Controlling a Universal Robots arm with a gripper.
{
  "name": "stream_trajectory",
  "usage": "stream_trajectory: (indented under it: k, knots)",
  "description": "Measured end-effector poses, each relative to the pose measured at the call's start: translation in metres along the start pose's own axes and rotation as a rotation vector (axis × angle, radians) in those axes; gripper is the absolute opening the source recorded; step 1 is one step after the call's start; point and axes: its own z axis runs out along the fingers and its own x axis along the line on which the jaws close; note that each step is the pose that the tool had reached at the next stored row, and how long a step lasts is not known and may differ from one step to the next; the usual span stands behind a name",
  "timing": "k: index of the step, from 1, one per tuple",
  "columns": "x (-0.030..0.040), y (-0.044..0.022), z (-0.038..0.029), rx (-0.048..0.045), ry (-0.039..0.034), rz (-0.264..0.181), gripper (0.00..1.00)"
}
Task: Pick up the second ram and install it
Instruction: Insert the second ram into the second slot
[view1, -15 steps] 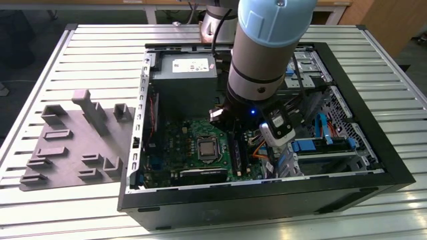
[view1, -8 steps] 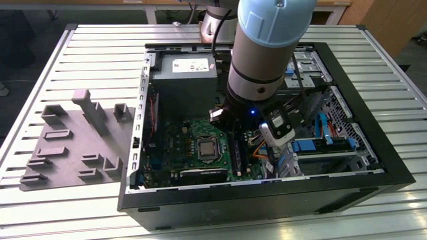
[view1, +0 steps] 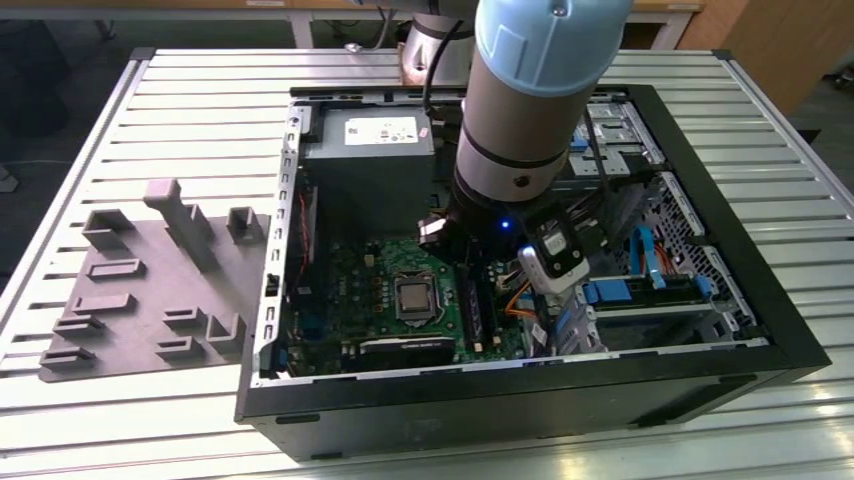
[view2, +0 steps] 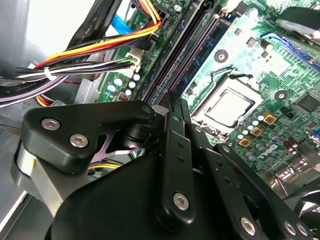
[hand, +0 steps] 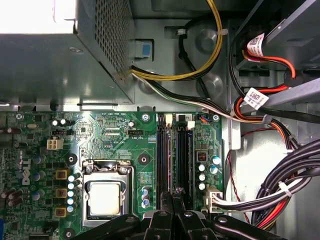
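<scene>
My gripper (hand: 177, 196) is low inside the open computer case (view1: 747, 350), right over the long black memory slots (hand: 163, 155) of the green motherboard (hand: 110, 137). Its two black fingers (view2: 176, 145) are shut together with their tips (view2: 173, 101) at the slot rails. A thin dark blue-green edge, the second ram (view2: 207, 52), runs along one slot from between the fingertips. It stands on edge in line with the slot; how deep it sits is hidden by the fingers. In the exterior view the arm (view1: 521, 140) covers the gripper.
The processor socket (hand: 105, 197) lies beside the slots. A grey power supply (hand: 50, 65) and bundles of cables (hand: 282, 185) crowd the other sides. Outside the case, at the exterior view's left, stands a grey plastic tray (view1: 147, 290) with upright blocks.
</scene>
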Motion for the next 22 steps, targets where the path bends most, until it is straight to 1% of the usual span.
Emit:
stream_trajectory:
  k: [22]
  knots:
    - [0.0002, 0.0005, 0.0033, -0.0001, -0.0001, 0.000, 0.11]
